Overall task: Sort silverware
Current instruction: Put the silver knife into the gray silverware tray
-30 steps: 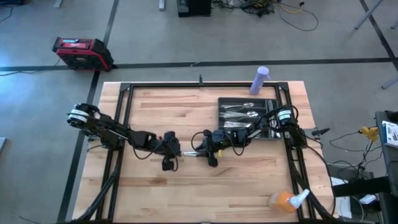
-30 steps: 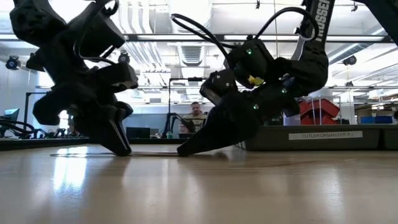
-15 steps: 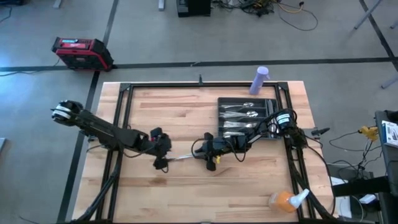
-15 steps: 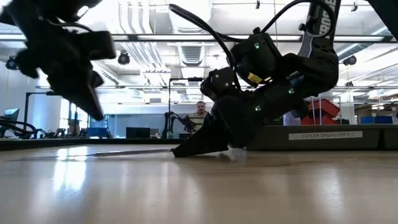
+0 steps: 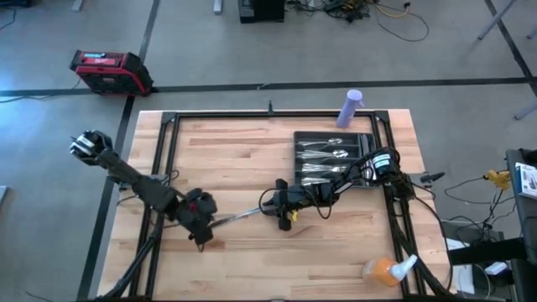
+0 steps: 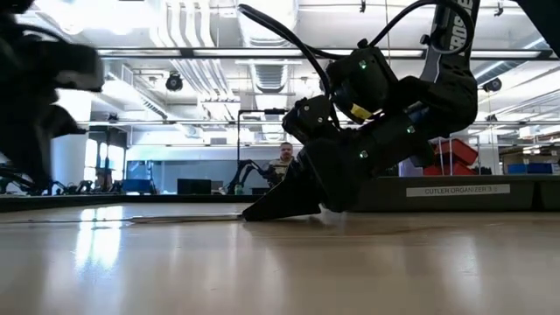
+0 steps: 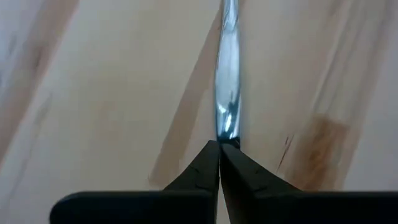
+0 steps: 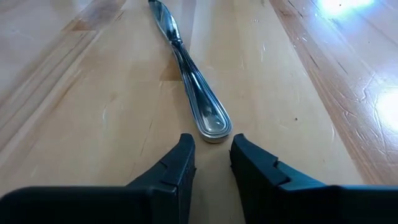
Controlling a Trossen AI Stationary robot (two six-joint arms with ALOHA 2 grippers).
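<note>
We are working with the right gripper point(image 8: 211, 163) low on the table point(image 5: 252, 159), its fingers parted a little with a narrow gap between them, and the rounded handle end of a knife point(image 8: 189, 74) lying just ahead of that gap, not yet between the tips. In the high view the knife point(image 5: 243, 215) is lying flat between the two grippers, near the table's middle. To take it well, we are judging that the tips need to slide forward level along the wood so the handle enters the gap, then close across its width rather than on top.

The left gripper point(image 7: 219, 163) is pressed together, its tips at the knife's blade point(image 7: 227, 74) end; we cannot tell whether they are touching it.

The rest of the silverware point(image 5: 323, 155) is lying in the tray point(image 5: 366, 143), behind the right arm.
</note>
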